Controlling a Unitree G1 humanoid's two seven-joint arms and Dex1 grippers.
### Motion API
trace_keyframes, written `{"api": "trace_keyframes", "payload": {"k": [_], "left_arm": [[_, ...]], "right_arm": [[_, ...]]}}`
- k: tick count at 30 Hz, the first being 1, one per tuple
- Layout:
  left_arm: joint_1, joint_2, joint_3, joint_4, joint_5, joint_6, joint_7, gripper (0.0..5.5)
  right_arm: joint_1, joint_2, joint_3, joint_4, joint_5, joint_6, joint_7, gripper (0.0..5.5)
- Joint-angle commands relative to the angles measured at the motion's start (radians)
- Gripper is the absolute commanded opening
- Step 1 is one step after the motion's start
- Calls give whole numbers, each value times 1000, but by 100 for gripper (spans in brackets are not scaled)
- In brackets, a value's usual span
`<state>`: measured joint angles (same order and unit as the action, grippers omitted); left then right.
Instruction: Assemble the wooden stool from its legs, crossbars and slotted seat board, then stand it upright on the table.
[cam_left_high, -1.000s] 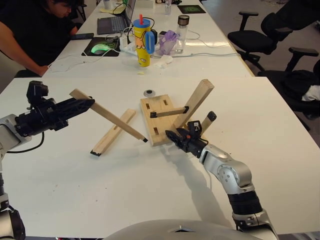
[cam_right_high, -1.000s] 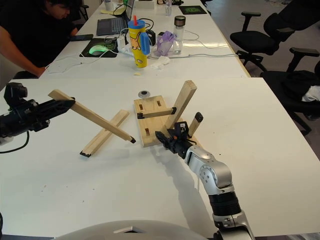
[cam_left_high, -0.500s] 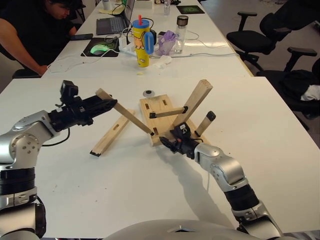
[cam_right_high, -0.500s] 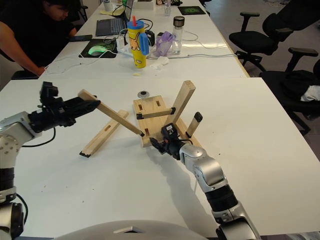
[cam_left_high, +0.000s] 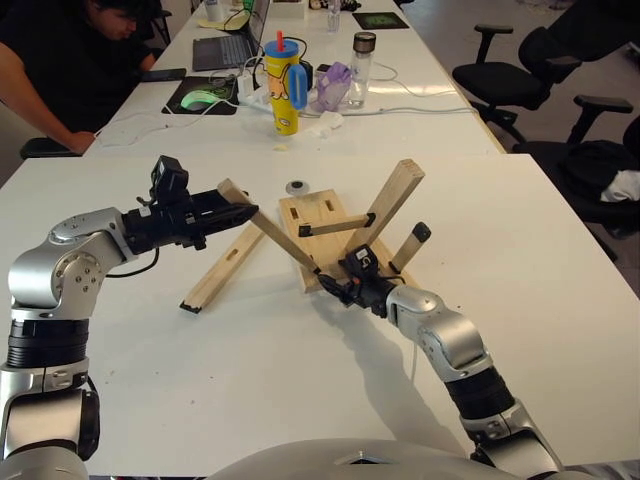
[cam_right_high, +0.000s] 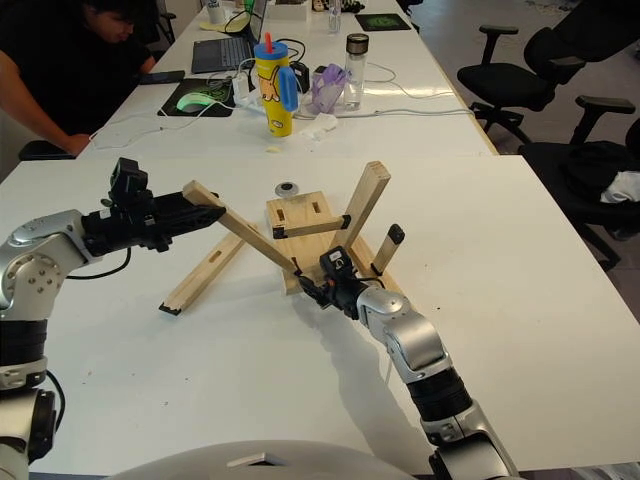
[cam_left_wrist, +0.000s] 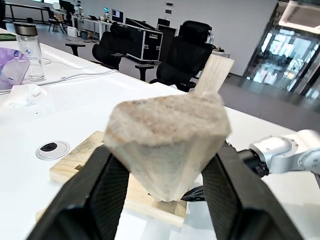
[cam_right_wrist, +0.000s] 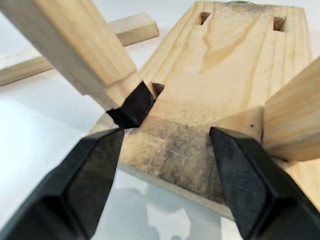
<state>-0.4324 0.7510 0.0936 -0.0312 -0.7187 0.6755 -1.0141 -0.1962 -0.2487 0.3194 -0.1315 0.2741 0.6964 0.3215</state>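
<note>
On the white table (cam_left_high: 520, 240), the slotted seat board (cam_left_high: 315, 250) lies flat with a leaning leg (cam_left_high: 395, 200) stuck in it, a crossbar (cam_left_high: 340, 224) coming off that, and a shorter piece (cam_left_high: 412, 248) beside it. So the left gripper (cam_left_high: 225, 205) is clamped on the top end of a second leg (cam_left_high: 280, 235), which slants down with its black tip at the board's near corner slot. Meanwhile the right gripper (cam_left_high: 345, 287) is spread wide at that same edge. A spare leg (cam_left_high: 225, 265) lies flat just left of the board.

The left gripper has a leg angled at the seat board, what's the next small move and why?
Probably have the left gripper slide the leg along its line, so the black tip enters the slot in the seat board: the tip sits at the slot's rim, not yet inside.
</note>
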Motion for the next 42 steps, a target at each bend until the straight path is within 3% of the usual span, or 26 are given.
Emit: {"api": "trace_keyframes", "payload": {"k": [1,17,27,38,42], "left_arm": [[-69,44,-69,18,92,12,-14,206],[-147,65,-297,-31,253,-19,-107,206],[-56,-118,-331,36,258,1,34,206],[20,-46,-418,-36,301,-72,-51,206],[-47,-92,-434,43,327,-86,-5,206]], "right_arm": [[66,-9,27,77,-16,91,19,319],[66,-12,48,89,-54,119,43,319],[87,-7,44,114,-55,124,64,319],[57,16,5,170,-48,122,74,319],[56,18,20,187,-64,119,83,319]]}}
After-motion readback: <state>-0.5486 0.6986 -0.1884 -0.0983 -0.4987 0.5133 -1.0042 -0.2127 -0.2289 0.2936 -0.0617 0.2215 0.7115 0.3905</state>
